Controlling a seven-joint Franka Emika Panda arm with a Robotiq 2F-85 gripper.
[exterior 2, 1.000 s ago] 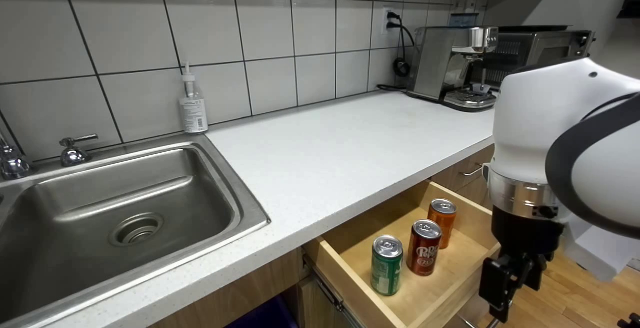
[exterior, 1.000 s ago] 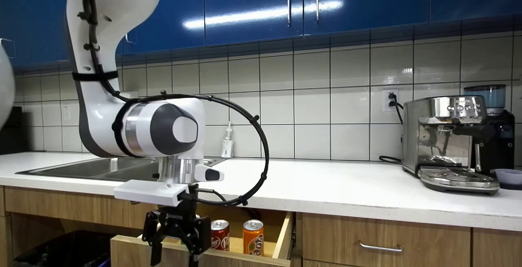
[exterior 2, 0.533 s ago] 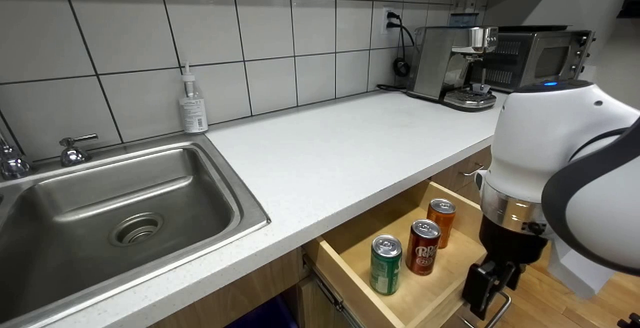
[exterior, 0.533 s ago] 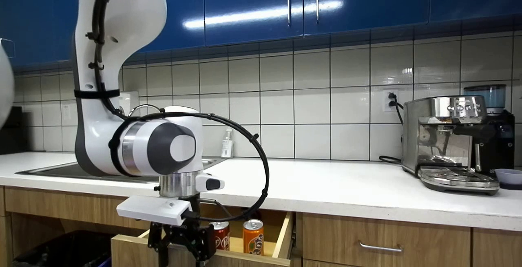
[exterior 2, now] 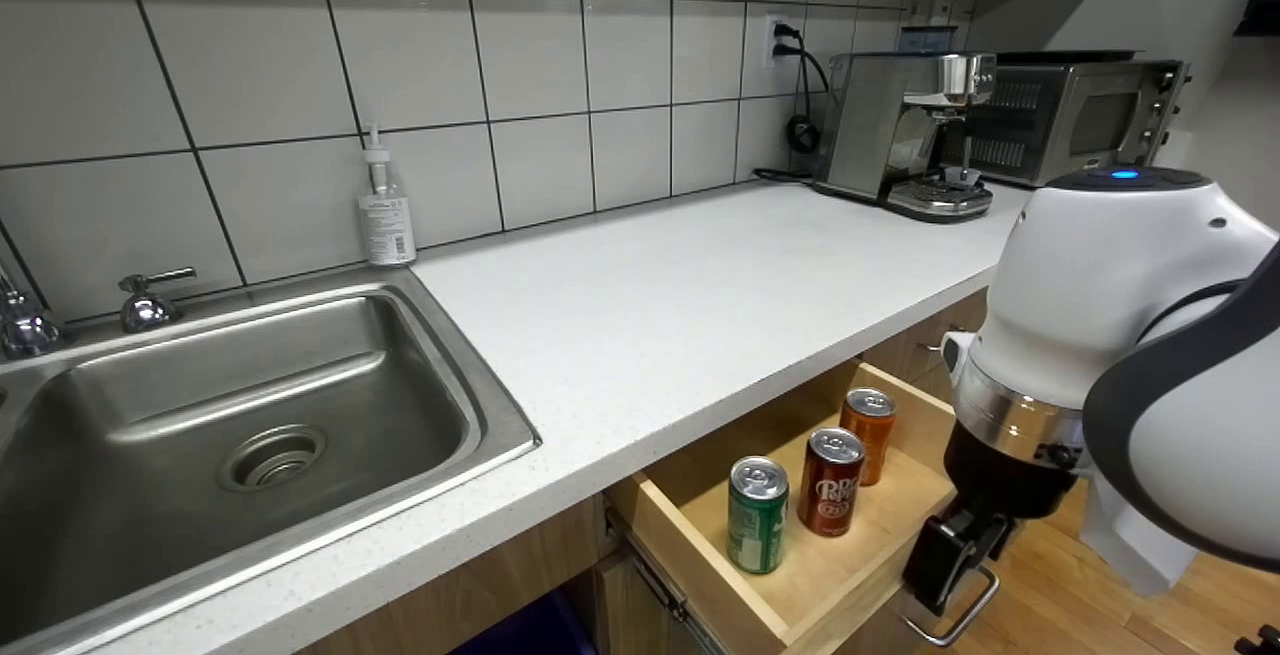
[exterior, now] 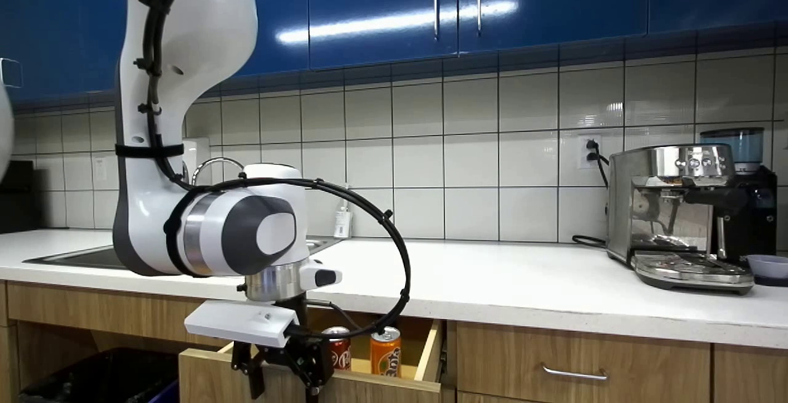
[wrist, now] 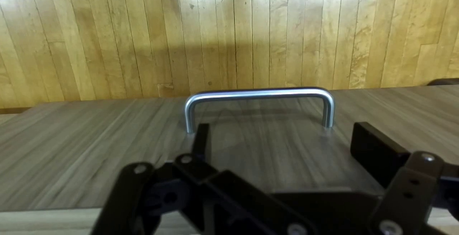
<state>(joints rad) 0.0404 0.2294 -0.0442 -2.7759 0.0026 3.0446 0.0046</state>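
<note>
Wrist view: brown, box-shaped wood-grain drawer point(wrist: 107, 156) standing open at the black, two-fingered hinged claw point(wrist: 283, 134)

Drawer: count 1 open, front panel right by the claw's fingertips. Looks rigid; I'd guess it glides easily, with some weight from what's inside. Jolts could tip the load.

Claw: count 1, fingers spread wide, nothing between them. Can't tell if a tip touches the panel.

Inside the drawer, across the front panel from the claw: one green cylindrical metal can point(exterior 2: 757, 525), one dark red cylindrical metal can point(exterior 2: 830, 490), one orange cylindrical metal can point(exterior 2: 878, 445). Total 3, upright, spaced apart. Probably slick, dentable; full or drained, can't tell.

Silver, U-shaped metal bar handle point(wrist: 258, 93): count 1 on this panel, just beyond the fingertips. Should be stiff, tough, slightly slippery. Best hold: mid-bar, fingers either side, clear of the bends.
</note>
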